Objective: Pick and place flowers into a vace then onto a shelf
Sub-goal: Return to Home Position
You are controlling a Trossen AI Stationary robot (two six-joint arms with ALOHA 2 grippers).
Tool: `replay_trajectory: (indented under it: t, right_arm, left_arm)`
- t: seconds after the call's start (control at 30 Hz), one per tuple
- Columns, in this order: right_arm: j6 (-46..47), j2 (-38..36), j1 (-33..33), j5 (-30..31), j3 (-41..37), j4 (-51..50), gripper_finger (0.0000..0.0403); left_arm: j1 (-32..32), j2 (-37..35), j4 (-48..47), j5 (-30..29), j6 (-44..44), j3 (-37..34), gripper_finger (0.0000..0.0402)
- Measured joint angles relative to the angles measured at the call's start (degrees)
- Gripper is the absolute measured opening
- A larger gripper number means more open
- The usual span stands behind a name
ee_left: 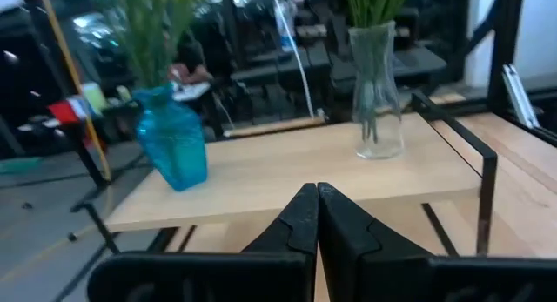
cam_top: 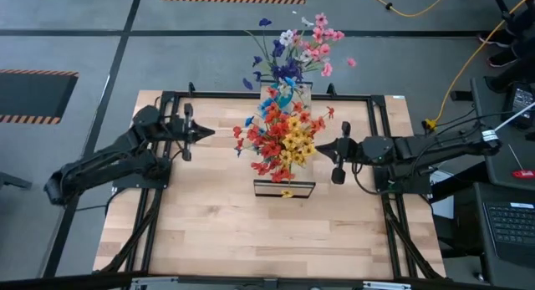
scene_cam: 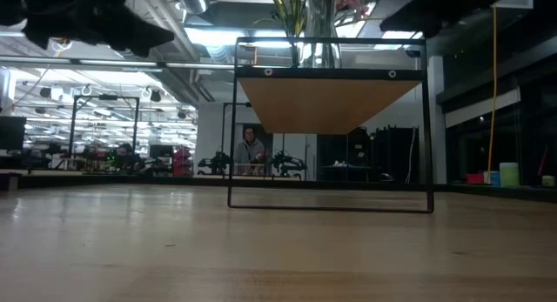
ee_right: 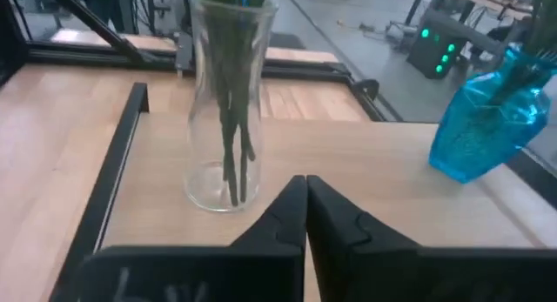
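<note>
The shelf [cam_top: 269, 188], a narrow light-wood plank on a thin black frame, stands mid-table [scene_cam: 331, 102]. Two vases stand on its top. A clear glass vase [ee_right: 224, 102] [ee_left: 377, 97] holds green stems under red, orange and yellow flowers [cam_top: 282, 141]. A blue glass vase [ee_left: 176, 147] [ee_right: 486, 119] at the shelf's far end holds blue, purple, pink and white flowers [cam_top: 294, 49]. My left gripper [cam_top: 206, 133] [ee_left: 315, 197] is shut and hovers left of the shelf. My right gripper [cam_top: 321, 146] [ee_right: 305, 187] is shut and hovers right of it, facing the clear vase.
A black metal rail frame [cam_top: 167, 98] runs around the butcher-block tabletop [cam_top: 217, 223]. Bare wood lies between the shelf and the table's near edge. In the low view a person [scene_cam: 251, 152] shows in the room behind the shelf's legs.
</note>
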Motion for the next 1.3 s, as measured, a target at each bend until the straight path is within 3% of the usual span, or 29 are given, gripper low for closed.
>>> replay_trajectory:
  t: [0.4, 0.63, 0.97, 1.13, 1.3]
  right_arm:
    - [-0.05, -0.7, -0.02, -0.1, -16.25, 22.61, 0.0009]
    - [0.06, -0.68, -0.02, -0.12, -23.67, 36.09, 0.0004]
    - [4.47, -0.66, -0.02, -2.13, -29.23, 40.62, 0.0009]
    - [3.35, -0.66, -0.02, -2.46, -31.82, 43.95, 0.0009]
    - [0.15, -0.66, -0.02, -2.39, -34.26, 48.94, 0.0009]
  left_arm:
    - [0.42, -17.18, 4.85, -2.4, -8.26, -11.17, 0.0001]
    - [-1.88, -26.39, 8.27, -9.2, -11.54, -19.21, 0.0001]
    - [-8.3, -26.26, 8.54, -15.37, -11.2, -19.33, 0.0001]
    - [-12.59, -26.04, 3.57, -23.03, -11.13, -19.33, 0.0001]
    - [-16.68, -26.02, 5.81, -25.6, -8.2, -19.33, 0.0001]
